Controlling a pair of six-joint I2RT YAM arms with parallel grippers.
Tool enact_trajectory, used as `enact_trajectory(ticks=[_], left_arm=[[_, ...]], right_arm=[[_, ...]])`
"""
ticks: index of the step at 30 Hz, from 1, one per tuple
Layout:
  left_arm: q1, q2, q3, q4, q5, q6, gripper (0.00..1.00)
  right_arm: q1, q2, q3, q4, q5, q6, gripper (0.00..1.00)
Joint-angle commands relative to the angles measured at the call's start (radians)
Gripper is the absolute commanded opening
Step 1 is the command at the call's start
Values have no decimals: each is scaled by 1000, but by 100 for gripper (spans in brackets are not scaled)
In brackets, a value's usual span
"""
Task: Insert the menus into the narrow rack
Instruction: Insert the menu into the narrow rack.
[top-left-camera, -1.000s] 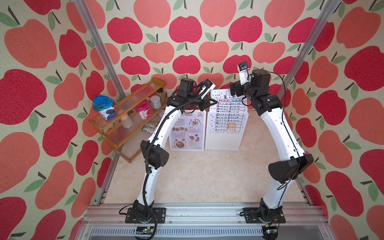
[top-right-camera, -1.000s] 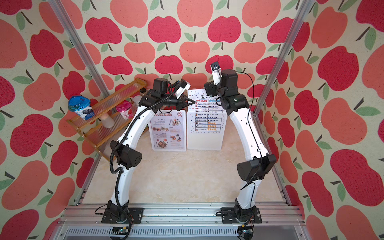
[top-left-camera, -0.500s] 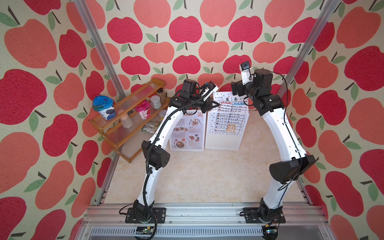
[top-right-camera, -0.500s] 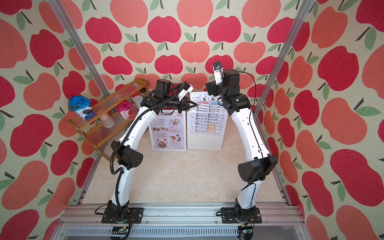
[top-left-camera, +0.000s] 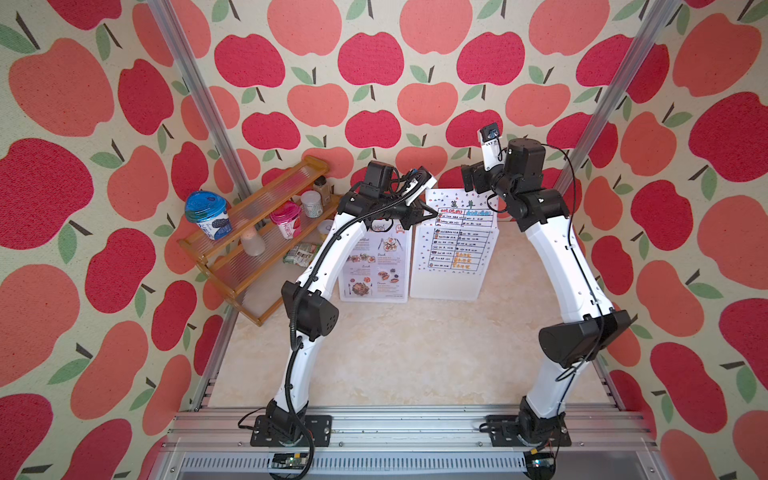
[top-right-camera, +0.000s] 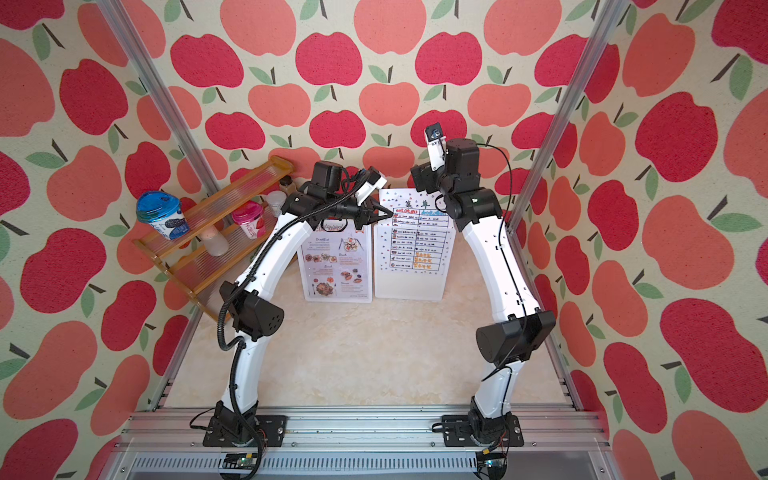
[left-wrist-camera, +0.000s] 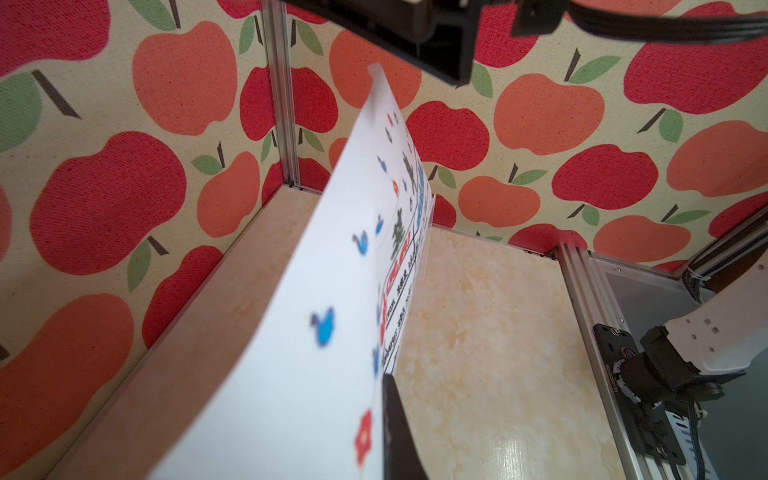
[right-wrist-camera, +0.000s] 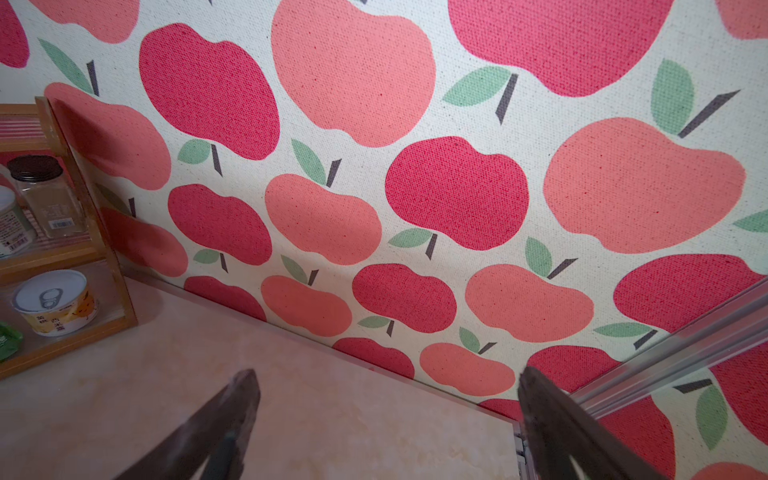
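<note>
Apple-print walls (top-left-camera: 374, 62), left gripper (top-left-camera: 432, 212) pinching table menu (top-left-camera: 455, 249), right gripper (right-wrist-camera: 386, 380) spread

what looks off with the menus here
The table menu is not seated: its top stands well above its white holder, pinched at a corner by the left gripper, and the sheet bows in the left wrist view. The photo menu beside it looks straight.
</note>
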Motion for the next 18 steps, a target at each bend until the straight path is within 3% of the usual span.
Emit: enact_trajectory(ticks=[1, 7, 18], left_arm=[[-10, -38, -14, -46, -8, 27, 0], [-12, -48, -33, -70, -19, 41, 0], [-15, -137, -201, -32, -38, 51, 1]], right_arm=[[-1, 16, 57, -46, -16, 19, 99], [8, 20, 68, -92, -24, 18, 99], [9, 89, 186, -260, -81, 49, 99]])
